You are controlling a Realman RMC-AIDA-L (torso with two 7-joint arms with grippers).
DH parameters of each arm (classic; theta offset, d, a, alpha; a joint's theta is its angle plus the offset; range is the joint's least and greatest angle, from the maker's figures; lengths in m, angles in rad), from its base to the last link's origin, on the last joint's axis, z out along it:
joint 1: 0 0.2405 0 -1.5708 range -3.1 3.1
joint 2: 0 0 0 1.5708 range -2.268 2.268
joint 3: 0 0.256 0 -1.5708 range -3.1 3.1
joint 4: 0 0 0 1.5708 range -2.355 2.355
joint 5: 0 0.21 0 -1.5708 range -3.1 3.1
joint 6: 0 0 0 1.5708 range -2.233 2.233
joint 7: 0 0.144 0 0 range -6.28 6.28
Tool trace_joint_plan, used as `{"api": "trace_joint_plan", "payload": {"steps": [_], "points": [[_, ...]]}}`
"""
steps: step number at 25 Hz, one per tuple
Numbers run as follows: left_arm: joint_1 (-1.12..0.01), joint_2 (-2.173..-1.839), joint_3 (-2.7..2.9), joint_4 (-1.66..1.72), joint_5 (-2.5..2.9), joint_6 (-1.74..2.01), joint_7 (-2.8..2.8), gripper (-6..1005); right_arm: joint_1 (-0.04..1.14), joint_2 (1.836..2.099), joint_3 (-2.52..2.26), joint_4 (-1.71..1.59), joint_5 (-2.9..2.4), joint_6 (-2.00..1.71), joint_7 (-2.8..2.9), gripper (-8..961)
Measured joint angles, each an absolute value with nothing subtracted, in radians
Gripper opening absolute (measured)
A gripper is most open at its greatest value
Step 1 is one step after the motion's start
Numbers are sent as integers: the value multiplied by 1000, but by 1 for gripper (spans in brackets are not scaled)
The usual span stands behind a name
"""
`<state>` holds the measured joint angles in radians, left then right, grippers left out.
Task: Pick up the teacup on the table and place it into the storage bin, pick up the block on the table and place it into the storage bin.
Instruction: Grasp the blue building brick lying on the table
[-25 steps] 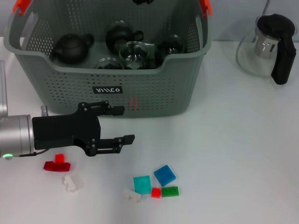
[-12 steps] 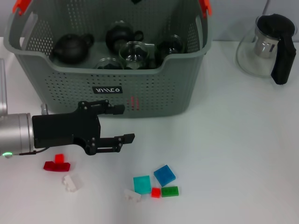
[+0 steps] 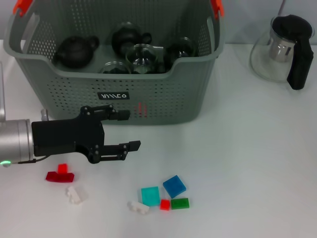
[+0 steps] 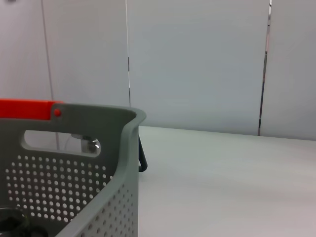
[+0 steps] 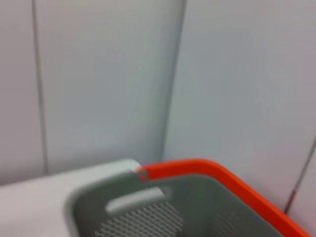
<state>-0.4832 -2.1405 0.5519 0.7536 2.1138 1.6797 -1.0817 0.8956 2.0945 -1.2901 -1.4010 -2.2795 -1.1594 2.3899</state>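
Note:
The grey storage bin [image 3: 163,101] stands at the back of the white table, with its corner also in the left wrist view [image 4: 113,163] and the right wrist view [image 5: 98,207]. Inside it sit dark teapots [image 3: 74,50] and glass teacups [image 3: 141,54]. My left gripper [image 3: 127,130] hangs open and empty just in front of the bin's front wall. Loose blocks lie nearer me: a red one [image 3: 60,174] and a white one [image 3: 75,194] below the left arm. A cluster of teal [image 3: 150,195], blue [image 3: 174,186], green [image 3: 180,203], small red and white blocks lies in the middle front. My right gripper is out of view.
A glass carafe with a black handle [image 3: 282,49] stands at the back right. Bare white table lies between it and the blocks.
My left gripper has stayed in place, still open. A dark shape at the top edge above the bin has left the view.

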Motion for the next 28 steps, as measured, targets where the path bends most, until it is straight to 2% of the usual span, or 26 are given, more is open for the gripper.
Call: {"api": "trace_joint_plan", "payload": {"steps": [6, 9, 19, 28], "points": [[-483, -2138, 541, 756, 2120, 1680, -1090, 752, 686, 2093, -1228, -1559, -2088, -1305, 2270, 936], [-483, -2137, 538, 756, 2120, 1680, -1091, 752, 633, 2092, -1175, -1590, -2059, -1440, 2226, 936], [-477, -2137, 525, 756, 2119, 1681, -1091, 753, 591, 2094, -1107, -1588, -2136, -1835, 2212, 932], [-461, -2139, 514, 758, 2125, 1686, -1086, 752, 611, 2098, -1281, -1426, -2315, -1773, 2207, 915]]}}
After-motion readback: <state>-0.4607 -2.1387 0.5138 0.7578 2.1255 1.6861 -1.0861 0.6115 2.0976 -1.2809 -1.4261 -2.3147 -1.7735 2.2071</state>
